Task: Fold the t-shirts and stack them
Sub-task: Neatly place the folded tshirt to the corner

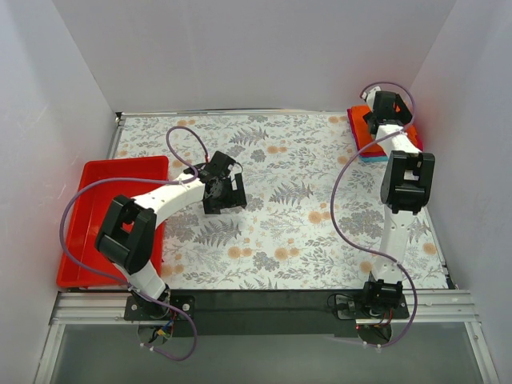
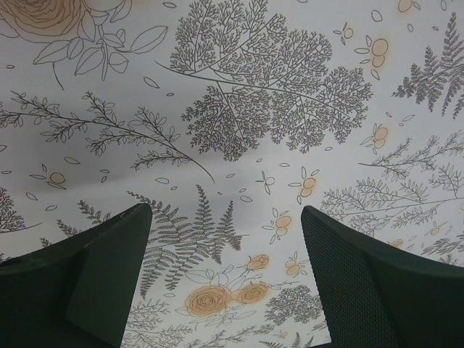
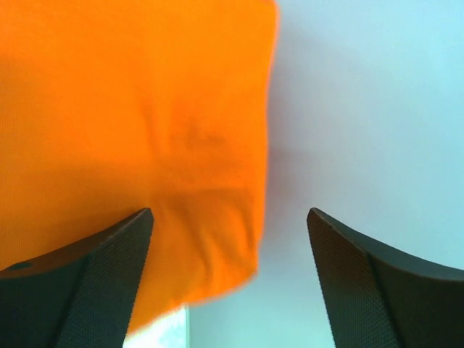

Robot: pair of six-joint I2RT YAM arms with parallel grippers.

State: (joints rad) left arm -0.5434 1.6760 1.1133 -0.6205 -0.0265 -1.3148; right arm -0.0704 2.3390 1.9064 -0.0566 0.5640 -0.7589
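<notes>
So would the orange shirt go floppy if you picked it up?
Probably floppy: the orange shirt shows soft creases and a wavy edge. Likely light, since it is just cloth folded flat. Pushed, it would probably bunch rather than slide.

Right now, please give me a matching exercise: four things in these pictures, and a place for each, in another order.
1 red tray
2 orange t-shirt
3 left gripper
4 right gripper

a open above the stack, far right corner
b far left side
c open over bare floral tablecloth
d lying on top of the stack

Pairs: 1-b, 2-d, 3-c, 4-a
</notes>
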